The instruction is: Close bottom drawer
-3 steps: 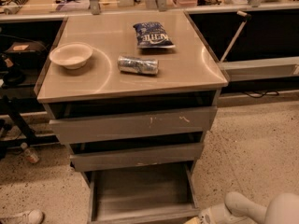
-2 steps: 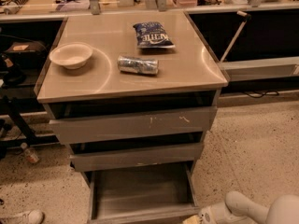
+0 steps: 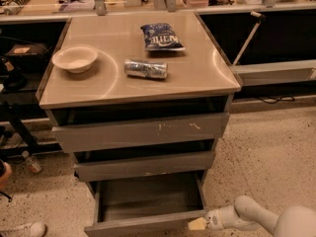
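Bottom drawer (image 3: 143, 225) stands pulled out near the floor, with the gripper (image 3: 197, 224) low beside its front right corner; clenched or released, I can't tell. Above, the middle drawer (image 3: 145, 165) and top drawer (image 3: 143, 132) sit ajar. A can (image 3: 145, 68), bowl (image 3: 75, 59) and chip bag (image 3: 162, 36) lie on the cabinet top (image 3: 197, 78).

On the cabinet top (image 3: 197, 75): white bowl (image 3: 75, 59) at left, silver can (image 3: 145, 68) on its side, blue chip bag (image 3: 162, 37) behind it.

On the cabinet (image 3: 207, 80): bowl (image 3: 75, 58) left, can (image 3: 145, 68) centre, bag (image 3: 162, 37) rear. Bottom drawer (image 3: 148, 197) projects before its base; gripper (image 3: 197, 224) front-right.
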